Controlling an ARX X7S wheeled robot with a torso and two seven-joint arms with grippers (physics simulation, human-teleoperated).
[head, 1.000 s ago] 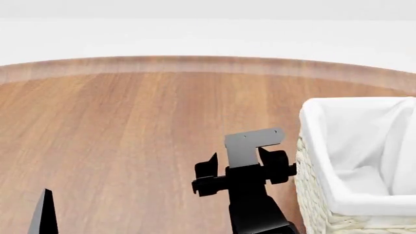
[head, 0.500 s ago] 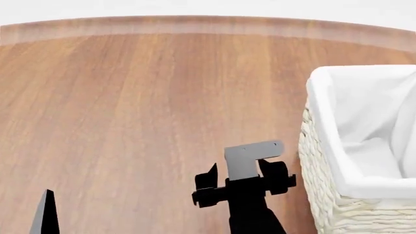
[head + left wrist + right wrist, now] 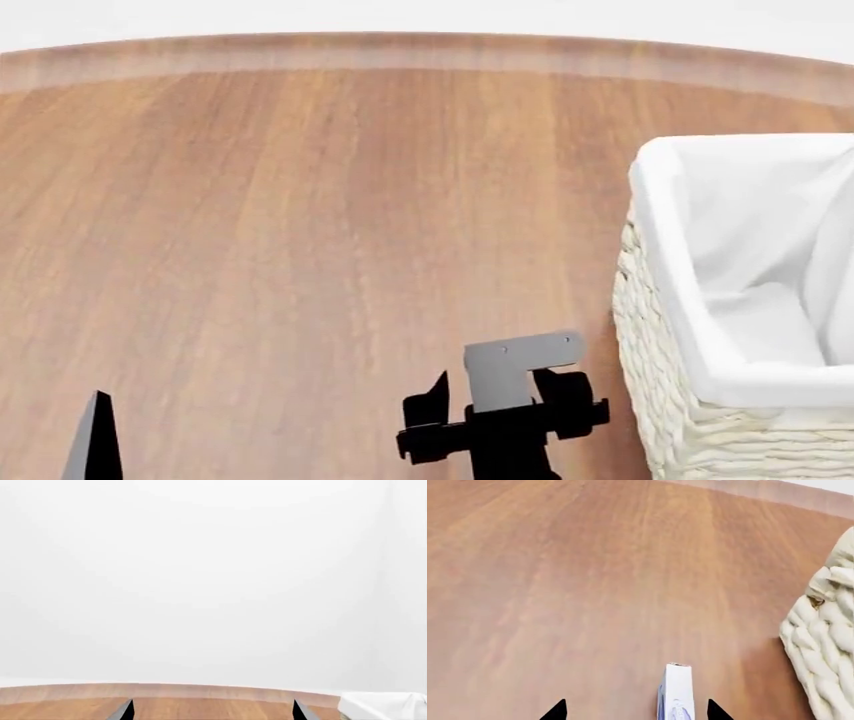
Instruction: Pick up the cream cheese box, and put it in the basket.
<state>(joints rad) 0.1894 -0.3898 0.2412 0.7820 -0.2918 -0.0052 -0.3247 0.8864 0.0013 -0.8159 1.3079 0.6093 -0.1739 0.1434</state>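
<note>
Bare brown wooden tabletop (image 3: 267, 220) spreads wide beside the cream wicker basket (image 3: 667, 400); the right gripper (image 3: 637, 711) is open around the thin white cream cheese box (image 3: 676, 692) edge-on; left gripper (image 3: 212, 711) spread, holding nothing.

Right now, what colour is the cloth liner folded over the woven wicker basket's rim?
White, over cream-coloured wicker on the large rectangular woven basket; the cloth liner shows best in the head view.

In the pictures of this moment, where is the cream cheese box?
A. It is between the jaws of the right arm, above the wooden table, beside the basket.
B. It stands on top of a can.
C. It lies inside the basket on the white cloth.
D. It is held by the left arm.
A. The right wrist view shows the cream cheese box edge-on between the two jaw tips, over the table, with the basket wall alongside.
</note>
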